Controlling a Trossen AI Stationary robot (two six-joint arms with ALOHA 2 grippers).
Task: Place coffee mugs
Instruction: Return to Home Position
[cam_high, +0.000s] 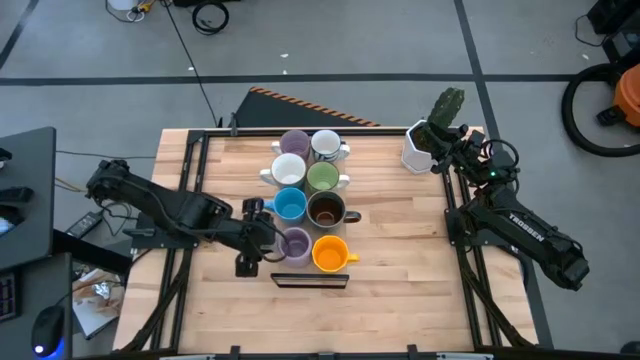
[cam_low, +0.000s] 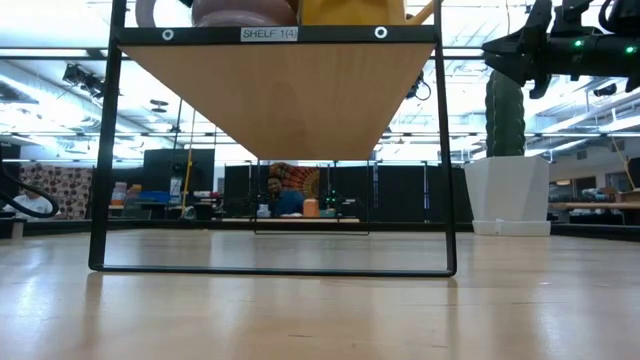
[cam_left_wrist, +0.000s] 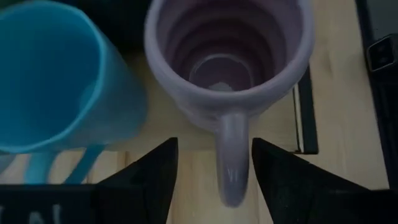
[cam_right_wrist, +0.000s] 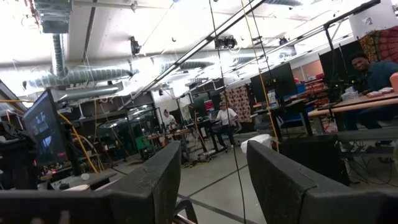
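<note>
**All eight mugs on the shelf; left arm not yet clear**

- Count from the high view: eight mugs stand on the shelf (cam_low: 270, 100) in two columns of four, mouths up, none tipped. From the far end to the near end the pairs are: purple mug (cam_high: 294, 143) and white mug (cam_high: 326, 146); second white mug (cam_high: 289, 170) and green mug (cam_high: 322, 178); blue mug (cam_high: 290, 205) and brown mug (cam_high: 326, 210); second purple mug (cam_high: 295, 243) and orange mug (cam_high: 330, 254).
- No mug is on the bare table (cam_high: 400, 260).
- Left gripper (cam_left_wrist: 214, 149): at the near purple mug. Its fingers are spread, with the mug's handle in the gap between them. No squeeze shows, so I judge the mug released and standing on its own.
- Right gripper (cam_right_wrist: 214, 149): fingers apart and empty, looking out into the room. That arm waits at the right side of the table, by the white pot with the cactus (cam_high: 418, 150).
- Judgement: placing looks finished. What is left is to draw the left gripper straight back off the handle without dragging the mug or bumping the blue one beside it, then park the arm.
</note>
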